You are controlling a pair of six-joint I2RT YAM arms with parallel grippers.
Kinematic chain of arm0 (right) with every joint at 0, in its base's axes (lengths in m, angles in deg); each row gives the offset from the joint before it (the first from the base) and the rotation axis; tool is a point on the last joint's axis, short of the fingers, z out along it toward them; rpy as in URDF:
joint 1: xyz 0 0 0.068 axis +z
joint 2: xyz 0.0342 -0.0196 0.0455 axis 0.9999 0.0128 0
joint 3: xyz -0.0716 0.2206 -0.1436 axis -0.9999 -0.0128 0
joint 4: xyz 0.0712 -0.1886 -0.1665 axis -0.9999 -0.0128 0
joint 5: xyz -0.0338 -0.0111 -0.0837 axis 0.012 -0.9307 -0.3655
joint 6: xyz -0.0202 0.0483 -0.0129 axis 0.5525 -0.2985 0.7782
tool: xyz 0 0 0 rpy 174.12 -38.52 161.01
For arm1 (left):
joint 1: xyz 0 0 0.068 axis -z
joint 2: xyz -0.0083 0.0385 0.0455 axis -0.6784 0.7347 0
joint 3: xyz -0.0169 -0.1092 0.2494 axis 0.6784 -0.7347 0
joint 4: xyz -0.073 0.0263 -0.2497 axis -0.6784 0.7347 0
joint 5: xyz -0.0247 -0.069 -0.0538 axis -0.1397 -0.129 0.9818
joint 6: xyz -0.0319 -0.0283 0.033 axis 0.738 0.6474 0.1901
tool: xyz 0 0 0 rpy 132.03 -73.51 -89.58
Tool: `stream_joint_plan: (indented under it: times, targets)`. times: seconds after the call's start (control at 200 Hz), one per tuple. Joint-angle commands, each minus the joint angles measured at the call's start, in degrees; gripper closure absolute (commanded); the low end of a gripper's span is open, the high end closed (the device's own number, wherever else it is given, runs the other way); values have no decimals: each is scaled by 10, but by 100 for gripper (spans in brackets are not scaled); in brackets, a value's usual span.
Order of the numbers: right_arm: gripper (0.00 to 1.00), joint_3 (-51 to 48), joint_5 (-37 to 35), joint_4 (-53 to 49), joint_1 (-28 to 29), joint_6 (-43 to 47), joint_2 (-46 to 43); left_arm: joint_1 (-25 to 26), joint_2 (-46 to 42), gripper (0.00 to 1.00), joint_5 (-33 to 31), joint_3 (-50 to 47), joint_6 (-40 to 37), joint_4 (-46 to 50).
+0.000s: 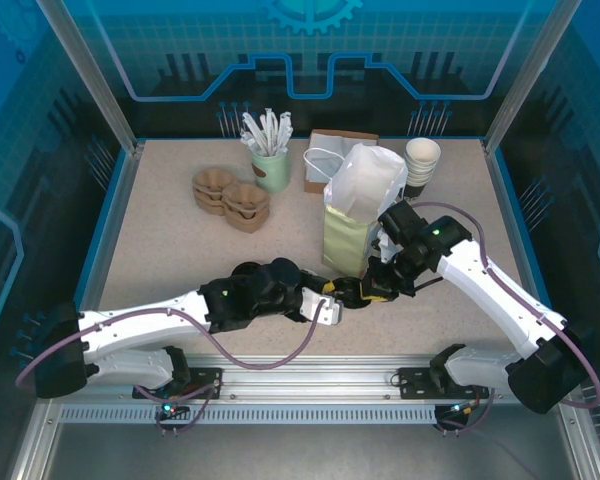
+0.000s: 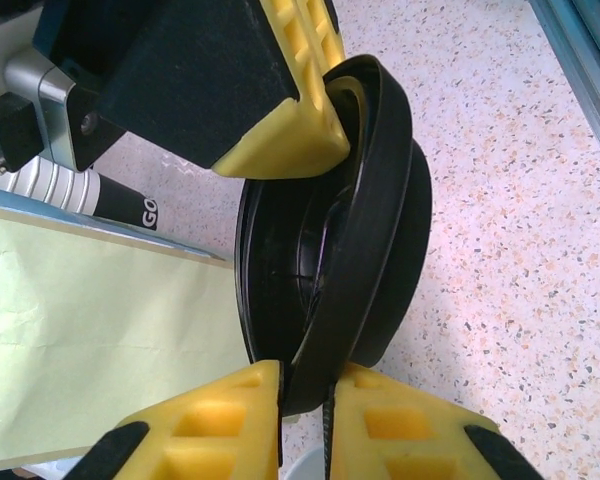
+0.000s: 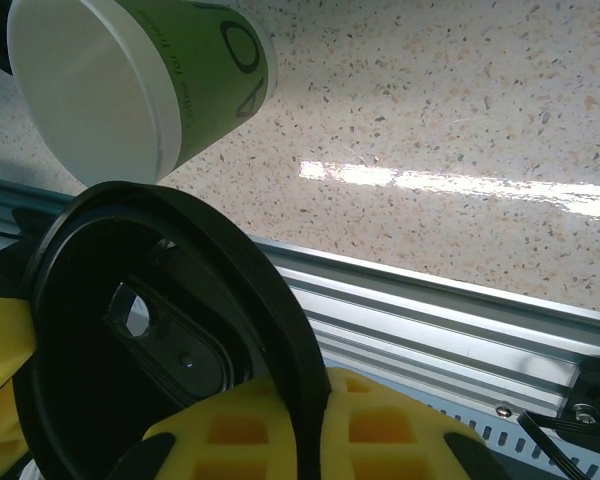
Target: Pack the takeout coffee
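While cup (image 3: pixel 205 70) stands upright beside black lids (image 2: pixel 375 250), paper bag (image 1: pixel 347 242) stands behind.

end effector (image 3: pixel 145 405): clamps black lid (image 3: pixel 90 300) | green cup (image 3: pixel 195 65) upper left | speckled table (image 3: pixel 430 100) behind

I count two tray stacks (image 1: pixel 212 190) (image 1: pixel 246 206) at ten o'clock, one bag (image 1: pixel 345 240) dead centre, one cup stack (image 1: pixel 423 160) at one, one loose cup (image 3: pixel 145 90) at six.
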Motion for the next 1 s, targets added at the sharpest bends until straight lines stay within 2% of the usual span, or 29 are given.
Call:
stream_joint_plan:
  times: [0.0, 0.195, 0.61, 0.835, 0.996]
  targets:
    - [85, 15, 56, 20, 2, 13, -4, 6, 10, 86, 6, 25, 16, -30]
    - [68, 23, 43, 18, -15, 12, -14, 3, 9, 88, 11, 19, 35, -33]
    - [49, 45, 16, 16, -56, 25, -45, -16, -5, 88, 24, 24, 93, -2]
    - [48, 30, 4, 36, -94, 39, -91, -39, -24, 88, 59, 36, 149, 38]
    - [47, 14, 8, 68, -105, 40, -137, -56, -36, 88, 79, 57, 222, 83]
